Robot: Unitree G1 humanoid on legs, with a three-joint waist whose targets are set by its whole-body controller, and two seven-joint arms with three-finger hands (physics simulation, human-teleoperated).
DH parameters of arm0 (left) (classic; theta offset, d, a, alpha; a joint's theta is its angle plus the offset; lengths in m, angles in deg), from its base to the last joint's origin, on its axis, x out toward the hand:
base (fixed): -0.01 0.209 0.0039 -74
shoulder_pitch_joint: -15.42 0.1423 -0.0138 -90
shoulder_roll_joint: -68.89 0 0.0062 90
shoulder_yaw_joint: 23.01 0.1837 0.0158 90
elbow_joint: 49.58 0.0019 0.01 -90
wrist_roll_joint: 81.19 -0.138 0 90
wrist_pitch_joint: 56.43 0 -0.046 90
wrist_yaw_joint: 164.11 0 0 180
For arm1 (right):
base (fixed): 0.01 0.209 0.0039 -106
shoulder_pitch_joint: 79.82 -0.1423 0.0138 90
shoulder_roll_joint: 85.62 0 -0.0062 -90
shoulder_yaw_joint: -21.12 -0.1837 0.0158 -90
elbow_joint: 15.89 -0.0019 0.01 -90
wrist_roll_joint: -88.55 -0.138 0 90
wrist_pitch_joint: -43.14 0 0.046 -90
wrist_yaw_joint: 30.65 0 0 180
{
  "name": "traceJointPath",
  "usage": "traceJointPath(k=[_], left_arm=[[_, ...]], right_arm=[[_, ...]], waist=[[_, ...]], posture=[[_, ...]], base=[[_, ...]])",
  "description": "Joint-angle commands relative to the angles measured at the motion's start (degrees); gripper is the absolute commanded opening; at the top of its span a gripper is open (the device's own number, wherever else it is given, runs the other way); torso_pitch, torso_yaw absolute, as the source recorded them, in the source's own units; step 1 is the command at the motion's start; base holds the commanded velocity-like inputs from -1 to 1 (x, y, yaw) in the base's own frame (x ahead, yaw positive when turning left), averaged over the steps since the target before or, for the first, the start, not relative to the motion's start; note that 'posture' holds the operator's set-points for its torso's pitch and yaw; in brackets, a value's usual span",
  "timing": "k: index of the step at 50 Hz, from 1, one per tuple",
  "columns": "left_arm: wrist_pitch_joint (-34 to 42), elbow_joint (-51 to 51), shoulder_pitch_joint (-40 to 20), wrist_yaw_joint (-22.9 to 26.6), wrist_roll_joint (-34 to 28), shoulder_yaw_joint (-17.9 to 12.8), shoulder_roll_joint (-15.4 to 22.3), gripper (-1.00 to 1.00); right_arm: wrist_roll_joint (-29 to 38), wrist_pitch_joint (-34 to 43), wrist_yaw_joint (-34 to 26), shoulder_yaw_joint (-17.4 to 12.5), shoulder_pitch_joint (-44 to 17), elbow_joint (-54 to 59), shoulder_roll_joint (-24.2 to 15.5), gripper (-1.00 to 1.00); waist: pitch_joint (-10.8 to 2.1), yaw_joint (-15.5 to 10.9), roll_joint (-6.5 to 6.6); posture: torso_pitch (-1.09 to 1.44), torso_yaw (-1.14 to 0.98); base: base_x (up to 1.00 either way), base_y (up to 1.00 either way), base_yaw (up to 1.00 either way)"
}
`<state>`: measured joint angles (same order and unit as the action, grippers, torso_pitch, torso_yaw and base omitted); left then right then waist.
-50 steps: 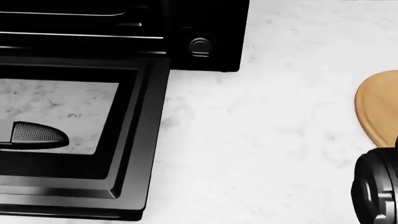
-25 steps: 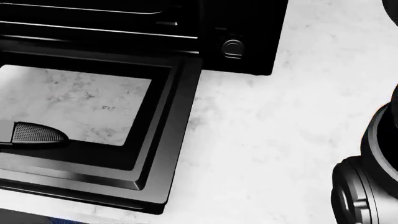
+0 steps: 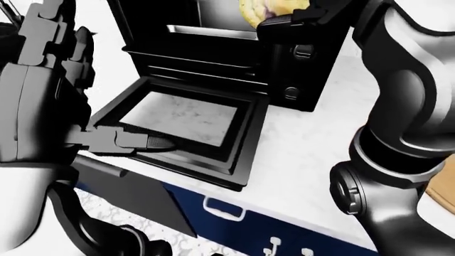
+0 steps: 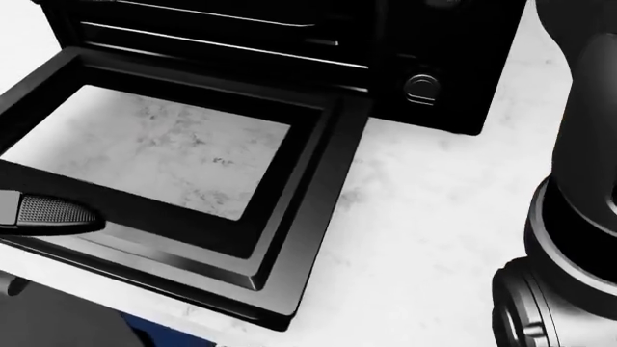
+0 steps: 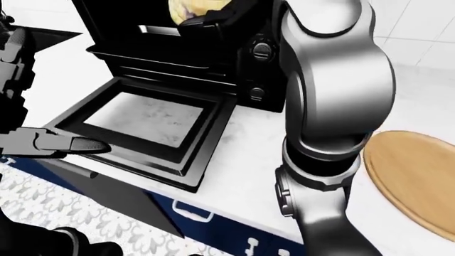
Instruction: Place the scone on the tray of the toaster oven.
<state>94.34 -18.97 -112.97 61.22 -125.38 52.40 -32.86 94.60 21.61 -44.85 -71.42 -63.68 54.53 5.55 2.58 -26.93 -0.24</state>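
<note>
The black toaster oven (image 3: 316, 80) stands on the counter with its glass door (image 3: 245, 146) folded down flat. A pale tray edge (image 3: 213, 32) shows inside the cavity. The yellowish scone (image 3: 266, 9) is at the top of the left-eye view, level with the oven's upper opening, and my right hand (image 3: 292, 18) is shut on it. My left hand (image 3: 78, 85) is spread open at the left of the view. One of its fingertips (image 3: 158, 143) lies over the near rim of the door.
A round wooden plate (image 5: 416, 176) lies on the white marble counter (image 4: 434, 217), right of my right arm. The oven's knobs (image 4: 422, 87) sit on its right side. Blue drawers with white handles (image 3: 224, 210) run below the counter edge.
The head view has shifted, so the oven and door now lie further right and lower. The wooden plate has left that view. My right arm now fills its right edge.
</note>
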Motion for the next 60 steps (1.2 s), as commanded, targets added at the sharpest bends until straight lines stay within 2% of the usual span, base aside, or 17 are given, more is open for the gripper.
traceJointPath(k=[1,5,12,18,26,36,47,53,60], left_arm=[[-1.4,-0.6,-0.9,-0.2,0.0,0.2,0.3,1.0],[-1.5,-0.6,-1.3,0.3,-0.4,-0.2,0.1,1.0],[-0.7,-0.6,-2.3,0.7,-0.7,-0.2,0.7,1.0],[0.0,-0.6,-3.1,0.5,-0.2,0.0,1.8,1.0],[-0.6,-0.6,-2.1,-1.0,1.4,0.0,1.8,1.0],[-1.3,-0.6,-0.8,-2.7,3.4,0.0,1.8,1.0],[-1.4,-0.6,-0.7,-2.6,3.3,-0.2,1.8,1.0],[-1.7,-0.6,-0.6,-2.4,3.1,-0.3,1.5,1.0],[-1.8,-0.6,-0.5,-2.2,2.8,-0.1,1.4,1.0]], right_arm=[[0.8,-2.5,0.4,-0.9,-2.2,-0.4,-0.5,-1.0],[1.0,-3.0,0.2,-0.8,-2.0,0.2,-0.3,-1.0],[1.6,-4.3,-0.2,-0.7,-2.3,2.1,-0.3,-1.0],[2.6,-7.8,-0.5,-0.8,-1.9,5.9,-0.2,-1.0],[3.2,-14.4,0.3,-0.5,-0.5,12.6,1.5,-1.0],[3.9,-15.0,-0.7,0.6,0.7,13.1,3.9,-1.0],[5.0,-18.7,-0.7,0.5,-0.3,18.0,4.4,-1.0],[6.0,-24.6,0.6,0.7,0.4,25.1,5.3,-1.0],[6.2,-27.7,0.9,0.6,2.3,28.2,5.6,-1.0]], waist=[[-1.53,-0.3,0.01],[-2.07,-1.3,-0.05],[-3.84,-2.5,-0.19],[-4.61,-3.1,-0.23],[-5.05,-3.5,-0.28],[-5.25,-3.8,-0.23],[-5.55,-4.2,-0.26],[-5.72,-4.3,-0.23],[-5.86,-4.4,-0.37]], posture=[[0.0,0.41],[-0.02,0.41],[-0.08,0.41],[-0.08,0.41],[-0.08,0.41],[-0.08,0.41],[-0.08,0.41],[-0.08,0.41],[-0.08,0.41]], base=[[0.0,0.0,0.0],[0.0,0.0,0.0],[0.0,0.0,0.0],[0.0,0.0,0.0],[0.0,0.0,0.0],[0.0,0.0,0.0],[0.0,0.0,0.0],[0.0,0.0,0.0],[0.0,0.0,0.0]])
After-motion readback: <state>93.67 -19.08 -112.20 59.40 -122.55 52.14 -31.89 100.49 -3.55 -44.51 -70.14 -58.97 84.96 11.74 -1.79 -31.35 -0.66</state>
